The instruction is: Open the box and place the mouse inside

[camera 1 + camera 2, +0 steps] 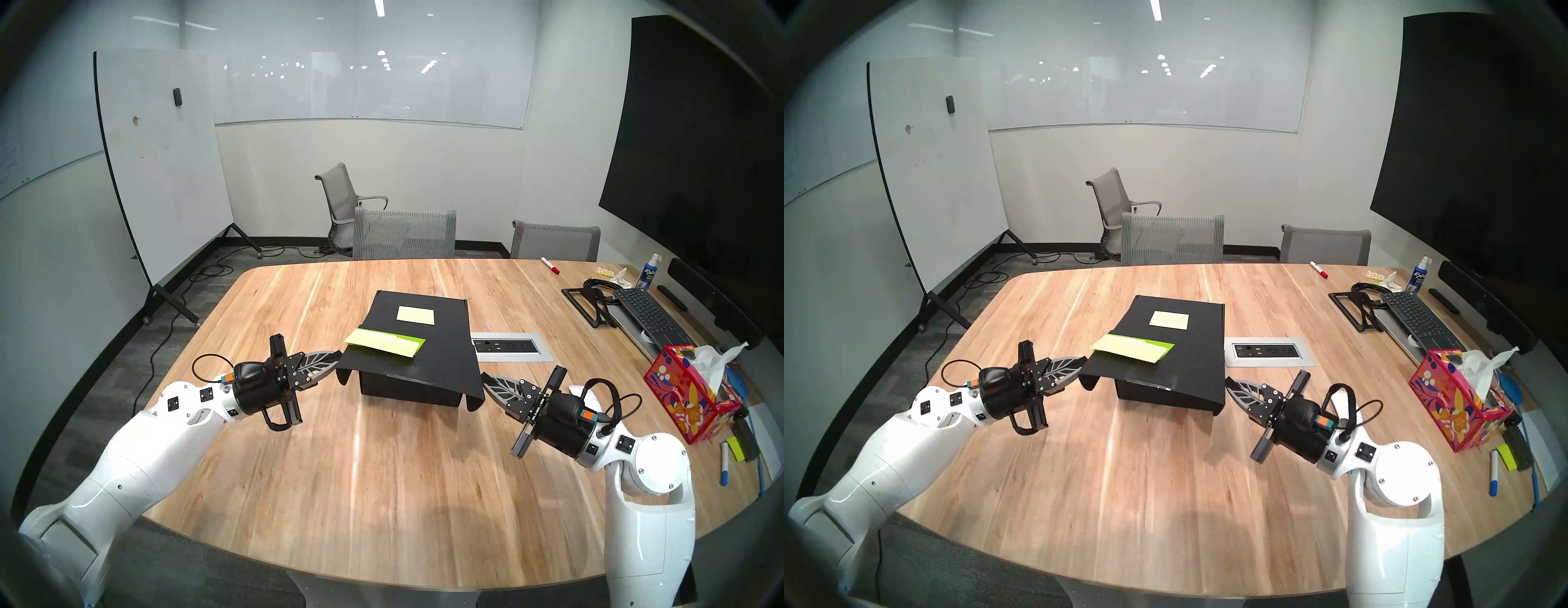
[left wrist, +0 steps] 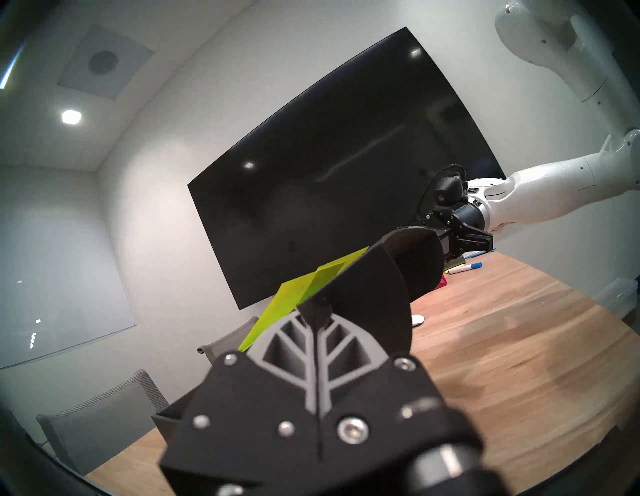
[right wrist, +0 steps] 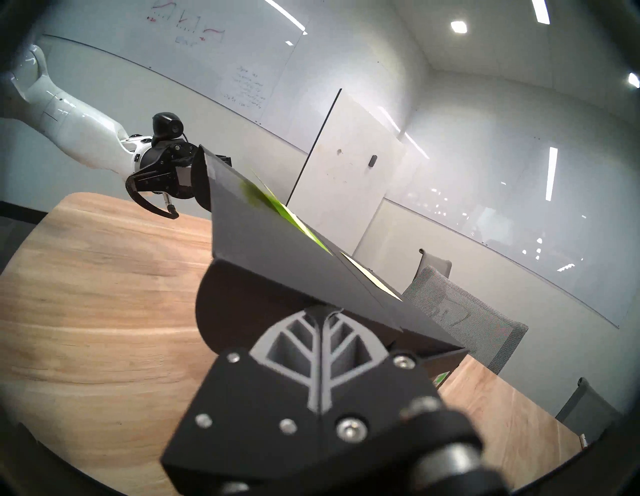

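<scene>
Left gripper (image 1: 335, 356) and right gripper (image 1: 485, 379) both clamped on the lid (image 1: 424, 339) corners of the box (image 1: 407, 388), mid-table; arms near level, converging inward. Mouse (image 2: 418, 319) visible from left wrist, beyond the lid.

Meeting room: wooden table (image 1: 382, 467), grey mesh chairs (image 1: 404, 234), rolling whiteboard (image 1: 165, 170), dark wall screen (image 1: 695, 140).

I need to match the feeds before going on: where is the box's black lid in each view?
Head left: lid centre, tilted up.
Head right: lid centre.
Left wrist: lid edge-on above the fingers.
Right wrist: lid centre, slanting.
Shared landmark: yellow-green notes on it.
</scene>
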`<action>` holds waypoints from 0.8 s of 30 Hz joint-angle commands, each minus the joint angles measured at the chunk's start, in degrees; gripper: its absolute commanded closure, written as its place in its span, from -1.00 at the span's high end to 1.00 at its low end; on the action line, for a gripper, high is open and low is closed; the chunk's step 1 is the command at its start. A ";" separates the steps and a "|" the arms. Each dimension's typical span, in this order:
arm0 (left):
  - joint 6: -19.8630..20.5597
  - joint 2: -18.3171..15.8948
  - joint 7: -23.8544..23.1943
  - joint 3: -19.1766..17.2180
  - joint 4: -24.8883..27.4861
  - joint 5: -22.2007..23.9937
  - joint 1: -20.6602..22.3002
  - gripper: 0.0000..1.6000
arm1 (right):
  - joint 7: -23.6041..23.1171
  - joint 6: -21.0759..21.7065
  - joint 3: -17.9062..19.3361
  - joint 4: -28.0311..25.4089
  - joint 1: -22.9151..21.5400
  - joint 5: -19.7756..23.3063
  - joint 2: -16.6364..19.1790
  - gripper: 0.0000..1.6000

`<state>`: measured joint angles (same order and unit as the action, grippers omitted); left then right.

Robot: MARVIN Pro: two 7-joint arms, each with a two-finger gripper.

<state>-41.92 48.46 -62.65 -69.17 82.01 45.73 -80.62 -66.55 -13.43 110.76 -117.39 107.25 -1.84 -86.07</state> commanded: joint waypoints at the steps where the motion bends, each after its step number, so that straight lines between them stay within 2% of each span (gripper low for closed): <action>1: -1.21 -1.52 -2.57 -0.15 6.85 3.73 -3.32 -1.00 | -1.91 -0.16 -0.67 -5.26 3.01 3.52 -1.17 -1.00; 10: -0.69 -4.57 -0.78 -0.37 11.85 7.87 -5.89 -1.00 | -2.13 0.29 1.17 -8.58 4.60 5.94 -1.70 -1.00; 18: 1.38 -7.11 2.44 -1.12 16.42 7.91 -7.29 -1.00 | -1.73 1.90 1.91 -9.21 2.72 7.06 -1.40 -1.00; 24: 1.98 -8.36 3.70 -1.96 18.91 8.37 -8.98 -1.00 | -2.45 2.58 1.45 -11.21 4.06 7.77 -1.80 -1.00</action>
<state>-40.57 41.38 -59.78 -70.70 95.82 54.07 -87.95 -67.91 -11.05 114.05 -124.98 111.05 3.83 -87.14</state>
